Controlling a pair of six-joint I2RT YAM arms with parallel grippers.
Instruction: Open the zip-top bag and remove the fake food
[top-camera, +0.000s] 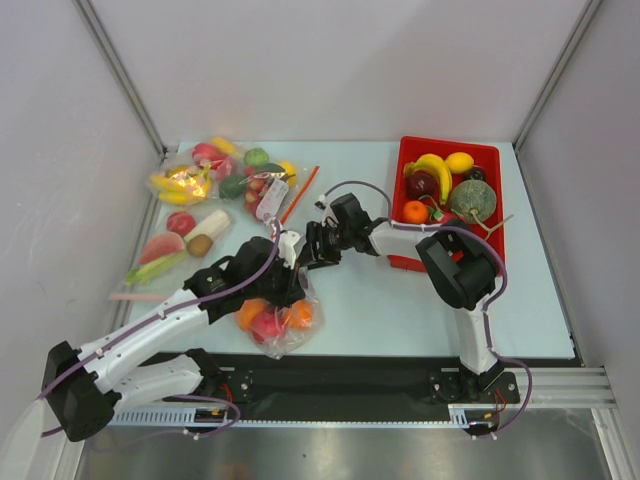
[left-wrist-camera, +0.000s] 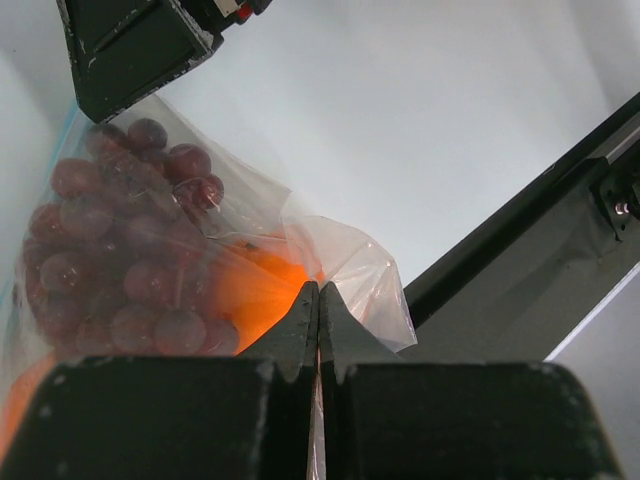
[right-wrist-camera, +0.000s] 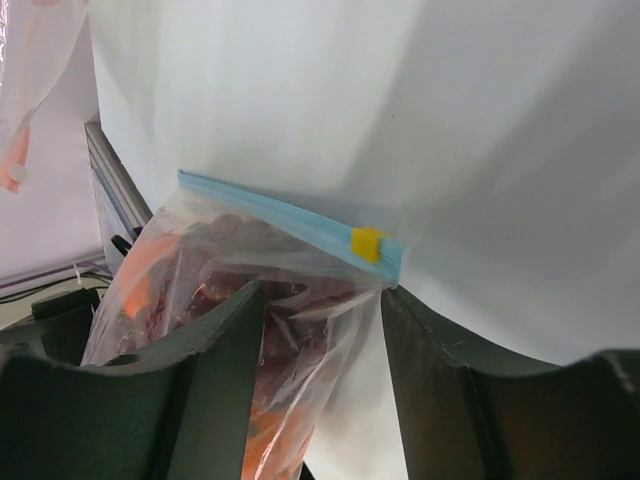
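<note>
Clear, crinkly plastic forms the zip-top bag, which lies on the near middle of the counter, just beyond the arms' base rail and slightly left of centre. The fake food is packed inside it: a cluster of dark purple grapes, with orange and red pieces beside them. A blue-green zip strip runs along the mouth, with a small yellow slider at one end, and the strip appears sealed along its length. A fold of the bag's film is pinched in the left gripper, whose jaws are clenched together on it. The right gripper is held with its jaws apart, astride the film just below the strip, and nothing is clamped in it. The opening step is judged to be in hand, with no fruit taken out. The next move would call for the right jaws to be closed on the strip or slider and the mouth drawn apart while the bag is anchored by the left. Well apart stand a red bin of fruit at the far right and other filled bags at the far left.
</note>
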